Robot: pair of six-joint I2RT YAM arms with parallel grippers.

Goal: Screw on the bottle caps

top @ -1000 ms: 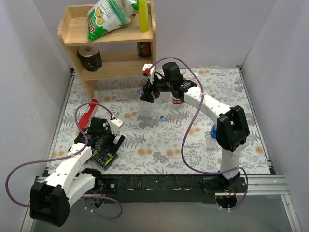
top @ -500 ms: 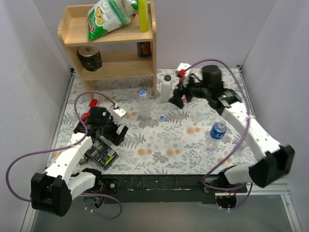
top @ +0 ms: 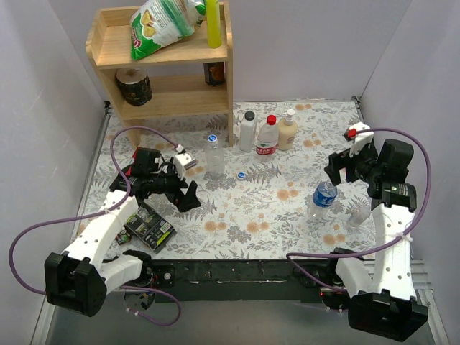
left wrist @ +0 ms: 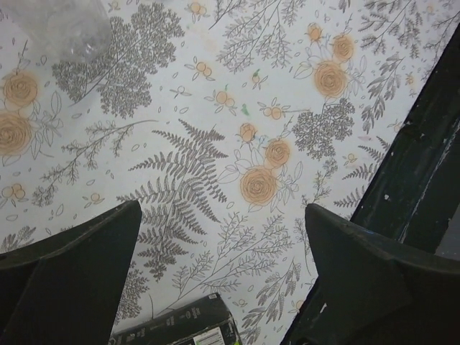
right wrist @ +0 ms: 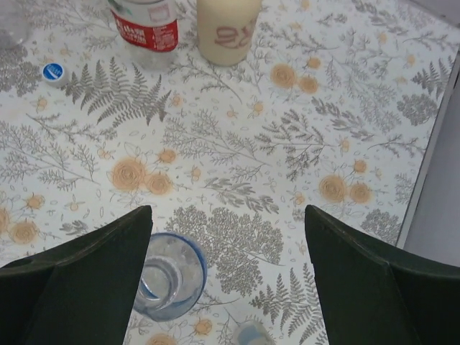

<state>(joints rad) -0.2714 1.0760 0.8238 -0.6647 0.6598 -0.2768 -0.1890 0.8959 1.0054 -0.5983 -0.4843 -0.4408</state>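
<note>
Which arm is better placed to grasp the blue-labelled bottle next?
Right, probably: the open right gripper hovers by the blue-labelled bottle, which shows beside its finger in the wrist view. The left gripper is farther off.

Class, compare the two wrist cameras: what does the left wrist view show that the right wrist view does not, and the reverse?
Only the left wrist: a black box, the table's dark edge and a blurred clear plastic shape. Only the right wrist: a loose blue cap, a red-labelled bottle, a cream bottle and a blue-banded bottle seen from above. Both: the floral cloth.
</note>
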